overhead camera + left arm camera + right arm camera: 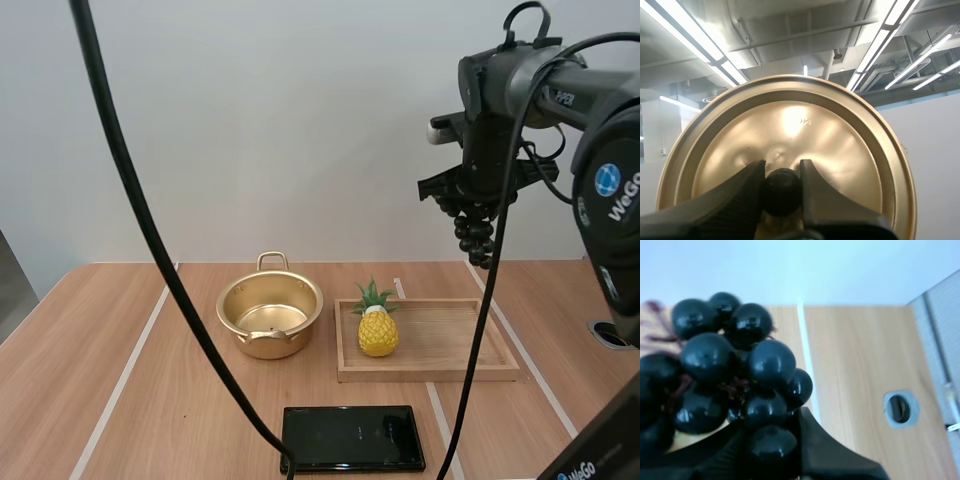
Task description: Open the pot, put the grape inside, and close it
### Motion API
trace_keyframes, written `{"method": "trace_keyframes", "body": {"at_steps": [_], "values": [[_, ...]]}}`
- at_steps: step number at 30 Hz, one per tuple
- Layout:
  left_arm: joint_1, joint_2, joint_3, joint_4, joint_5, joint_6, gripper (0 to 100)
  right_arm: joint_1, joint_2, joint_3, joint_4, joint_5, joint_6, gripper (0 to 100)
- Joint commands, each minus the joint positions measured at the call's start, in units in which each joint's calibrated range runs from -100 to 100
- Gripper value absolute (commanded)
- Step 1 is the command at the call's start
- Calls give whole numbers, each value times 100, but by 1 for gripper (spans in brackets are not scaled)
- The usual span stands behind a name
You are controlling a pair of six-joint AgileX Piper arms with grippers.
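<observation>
The right gripper pinches a glossy, round-berried grape bunch high over the table — the left gripper clamps the black ball knob of a dented brassy lid. The lidless pot sits beside a wooden tray. The arm reads "PiPER", "WeGo".

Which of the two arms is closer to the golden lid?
Left. Its fingers pinch the black knob of the lid; the right gripper holds grapes high above the table.

Black arm, WeGo badge, black left fingers
</observation>
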Motion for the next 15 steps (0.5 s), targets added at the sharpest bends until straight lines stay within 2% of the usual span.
{"method": "trace_keyframes", "body": {"at_steps": [1, 8, 11, 15], "values": [[10, -16, -27, -5, -130, -81, 0, -9, -380, -181, -23, -132, -8, 0], [10, -148, -39, 7, -49, 12, 0, -9, -952, -181, -10, -1540, -30, 0], [10, -225, -39, 7, -152, 12, 0, -9, -1113, -181, -10, -1718, -102, 0], [10, -298, -39, 7, -189, 12, 0, -9, -1225, -181, 146, -1814, -522, 0]]}}
